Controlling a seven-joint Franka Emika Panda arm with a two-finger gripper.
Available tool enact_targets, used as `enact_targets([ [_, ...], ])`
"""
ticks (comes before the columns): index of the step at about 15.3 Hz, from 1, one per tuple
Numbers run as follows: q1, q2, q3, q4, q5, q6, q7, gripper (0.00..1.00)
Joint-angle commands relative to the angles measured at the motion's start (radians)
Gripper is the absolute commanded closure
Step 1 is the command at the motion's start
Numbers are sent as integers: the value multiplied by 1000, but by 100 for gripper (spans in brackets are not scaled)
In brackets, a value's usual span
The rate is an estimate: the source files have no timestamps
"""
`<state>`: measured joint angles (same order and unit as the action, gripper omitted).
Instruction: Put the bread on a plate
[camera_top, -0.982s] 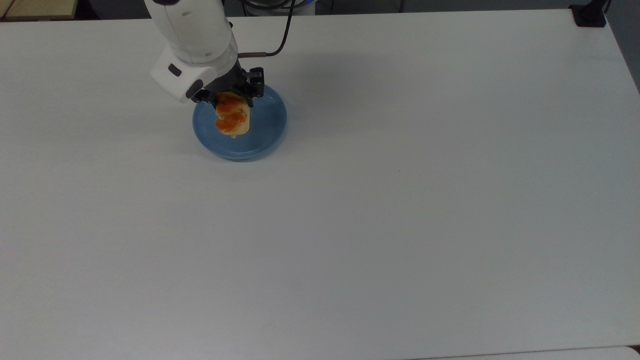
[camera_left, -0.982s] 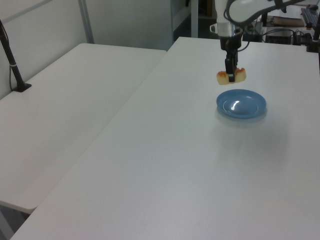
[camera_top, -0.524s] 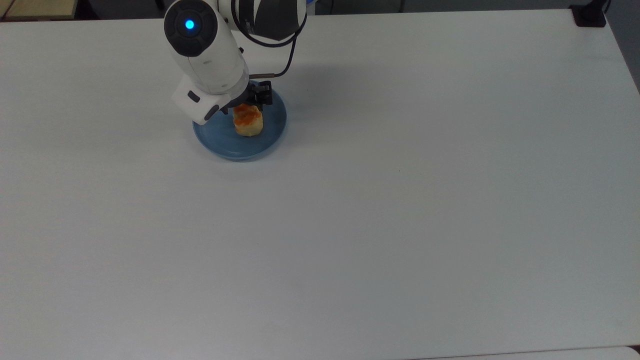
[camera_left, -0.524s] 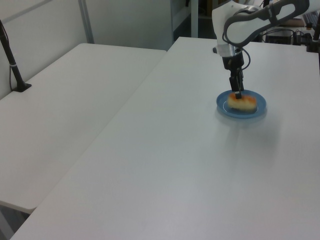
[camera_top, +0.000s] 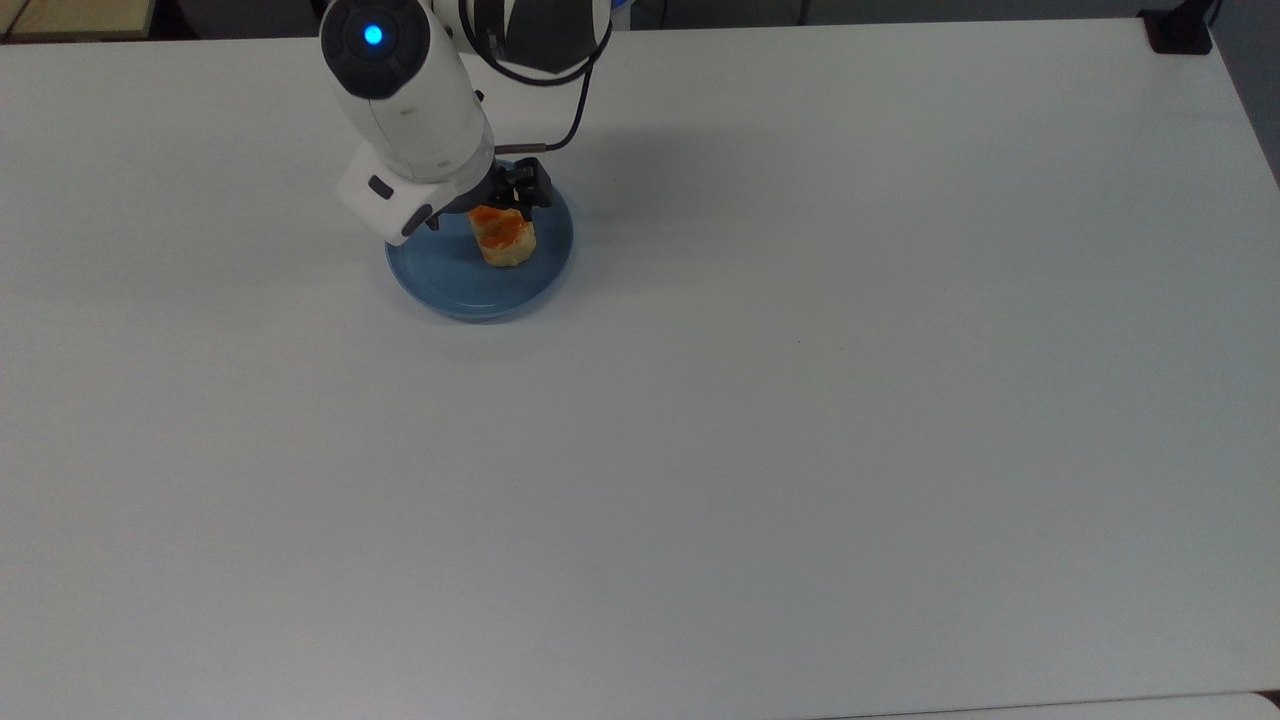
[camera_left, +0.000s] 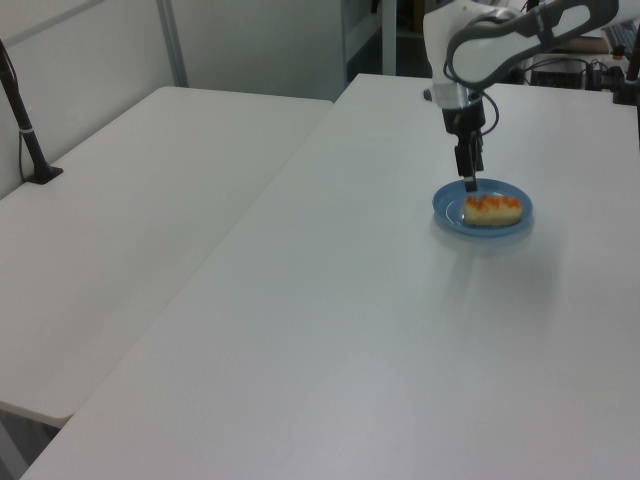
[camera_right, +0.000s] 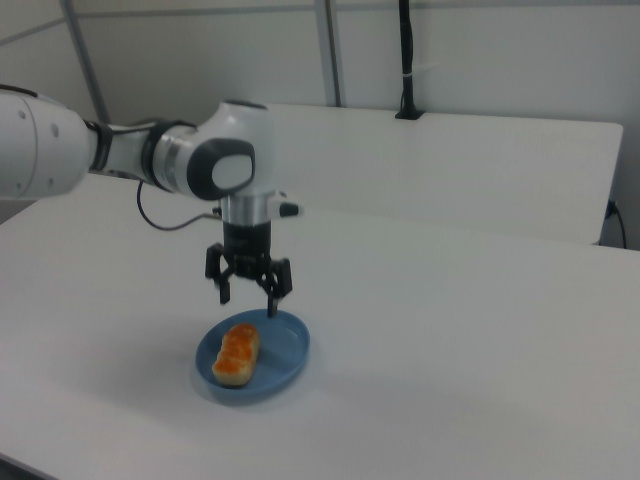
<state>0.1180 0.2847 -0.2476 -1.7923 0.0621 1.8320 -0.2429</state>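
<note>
A white robot arm reaches over a wide white surface. On it sits a round light-blue plate, and the bread, a small pale loaf with an orange-brown top, lies flat inside the plate, toward the right view's left side of it. The tool hangs just above the plate's far edge with its two black fingers spread apart and nothing between them; the bread is free of it. Judging from this, the main work of the task looks done: the loaf rests on the plate, released. What seems left is only for the arm to lift clear without brushing the loaf.
</note>
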Motion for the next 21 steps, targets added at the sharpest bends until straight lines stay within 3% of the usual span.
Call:
enact_targets([
  [1, -3, -79, 2, 82, -13, 13, 114, 0],
  [3, -23, -104, 2, 128, -11, 12, 125, 0],
  [12, -26, -248, 31, 134, -27, -46, 166, 0],
  [16, -75, -266, 120, 134, -71, -106, 217, 0],
  [21, -100, -269, 120, 136, -61, -106, 214, 0],
])
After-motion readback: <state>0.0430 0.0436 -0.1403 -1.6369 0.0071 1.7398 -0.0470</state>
